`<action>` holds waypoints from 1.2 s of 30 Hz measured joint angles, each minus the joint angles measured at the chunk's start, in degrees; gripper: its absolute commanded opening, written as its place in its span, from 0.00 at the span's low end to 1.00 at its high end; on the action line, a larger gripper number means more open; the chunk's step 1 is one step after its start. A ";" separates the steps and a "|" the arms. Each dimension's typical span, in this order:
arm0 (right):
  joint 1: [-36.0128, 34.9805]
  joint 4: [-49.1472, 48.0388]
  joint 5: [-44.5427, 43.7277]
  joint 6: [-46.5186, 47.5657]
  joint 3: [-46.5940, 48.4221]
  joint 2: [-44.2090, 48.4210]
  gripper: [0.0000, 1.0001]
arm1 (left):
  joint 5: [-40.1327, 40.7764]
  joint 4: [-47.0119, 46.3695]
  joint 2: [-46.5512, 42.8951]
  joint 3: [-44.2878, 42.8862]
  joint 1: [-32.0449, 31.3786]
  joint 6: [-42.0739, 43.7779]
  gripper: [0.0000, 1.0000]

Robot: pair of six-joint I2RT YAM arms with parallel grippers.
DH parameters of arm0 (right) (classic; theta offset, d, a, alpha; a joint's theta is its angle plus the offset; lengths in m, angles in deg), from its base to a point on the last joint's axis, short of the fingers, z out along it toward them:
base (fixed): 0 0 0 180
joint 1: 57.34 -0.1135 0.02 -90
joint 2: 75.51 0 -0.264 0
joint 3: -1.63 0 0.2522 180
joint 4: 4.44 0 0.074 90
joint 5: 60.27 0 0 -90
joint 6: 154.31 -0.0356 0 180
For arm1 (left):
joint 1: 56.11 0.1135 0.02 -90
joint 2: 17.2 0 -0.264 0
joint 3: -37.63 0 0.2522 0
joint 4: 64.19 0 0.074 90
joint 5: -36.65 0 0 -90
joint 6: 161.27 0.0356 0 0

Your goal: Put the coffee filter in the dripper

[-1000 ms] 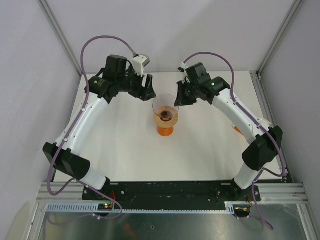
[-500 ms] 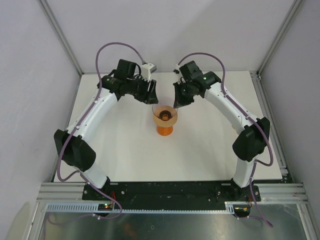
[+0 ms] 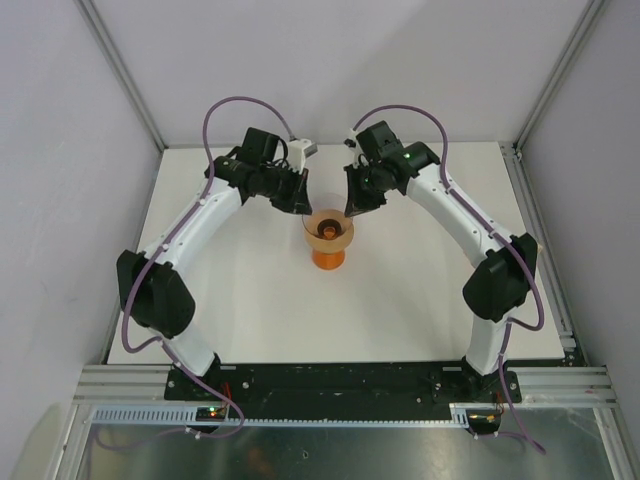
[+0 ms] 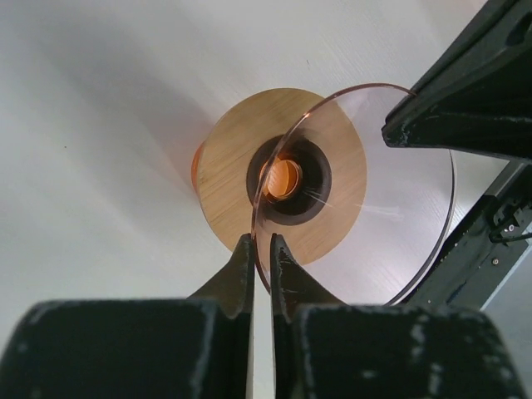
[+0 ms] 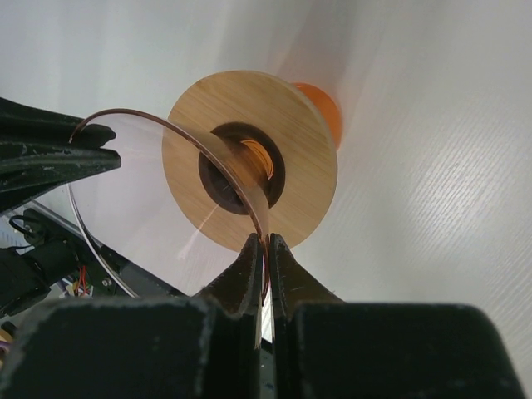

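The dripper (image 3: pixel 328 226) is a clear, pinkish cone over the middle of the table, its narrow end at the dark hole of a wooden ring. My left gripper (image 3: pixel 303 208) is shut on the rim's left side; in the left wrist view the left gripper (image 4: pixel 261 243) pinches the thin edge of the dripper (image 4: pixel 391 216). My right gripper (image 3: pixel 352 210) is shut on the opposite side of the rim, and the right wrist view shows the right gripper (image 5: pixel 264 241) clamped on the dripper (image 5: pixel 133 191). The coffee filter is out of view.
Under the dripper stands a small orange cup (image 3: pixel 329 260) topped by a round wooden ring (image 4: pixel 224 174), also seen as the wooden ring (image 5: pixel 299 125). Grey walls and metal frame posts (image 3: pixel 120 70) close in the white table (image 3: pixel 240 300) at the back and sides.
My left gripper came in from the left and closed on the dripper's rim. The right gripper, holding the dripper throughout, kept it over the orange cup.
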 measured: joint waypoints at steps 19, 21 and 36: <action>1.99 -0.92 3.45 -0.94 0.87 -2.05 0.00 | -2.29 -5.95 2.10 1.25 1.55 -1.05 0.00; 2.25 -1.64 3.78 -0.98 0.13 -1.97 0.00 | -2.64 -6.69 2.16 1.66 1.64 -1.05 0.00; 3.30 -8.85 5.40 -2.86 -6.62 0.87 0.00 | -2.86 -13.27 2.34 5.68 1.90 -1.95 0.00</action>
